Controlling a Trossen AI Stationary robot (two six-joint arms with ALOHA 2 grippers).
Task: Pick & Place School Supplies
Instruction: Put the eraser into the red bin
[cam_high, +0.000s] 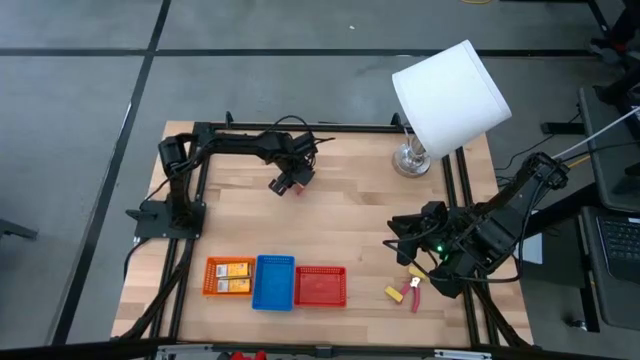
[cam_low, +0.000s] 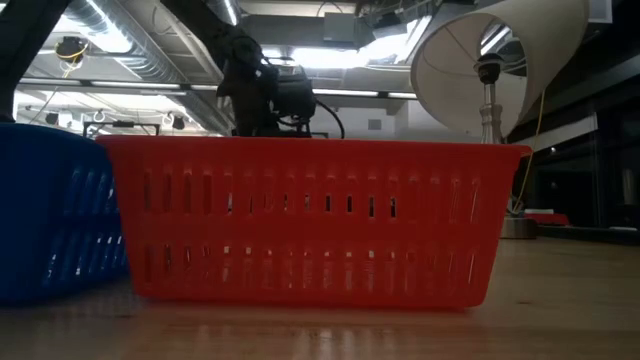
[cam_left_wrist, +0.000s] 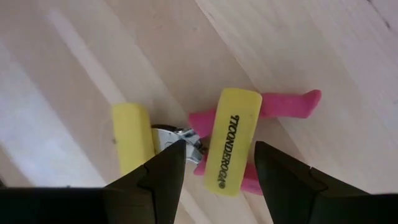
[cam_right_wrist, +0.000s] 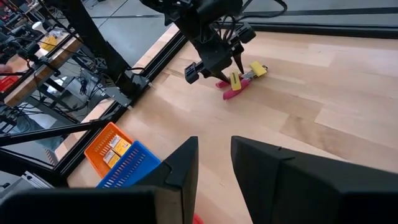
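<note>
My left gripper (cam_left_wrist: 221, 168) is open and hovers over a pink-handled pair of pliers (cam_left_wrist: 283, 104) at the far middle of the table. A yellow eraser block (cam_left_wrist: 231, 140) lies across the pink handles, and a second yellow block (cam_left_wrist: 132, 137) lies beside the metal jaws. The fingers stand on either side of the first block's near end. The high view shows this gripper (cam_high: 291, 183) over the group. My right gripper (cam_right_wrist: 214, 165) is open and empty near the right edge (cam_high: 408, 243). Another pink pair of pliers (cam_high: 414, 296) and a yellow block (cam_high: 393, 293) lie flat just nearer than it.
Three mesh trays sit in a row at the near edge: orange (cam_high: 229, 276) holding yellow-orange packets, blue (cam_high: 274, 282), red (cam_high: 320, 285). A white-shaded lamp (cam_high: 450, 95) stands at the far right corner. Bare wood lies between the two arms.
</note>
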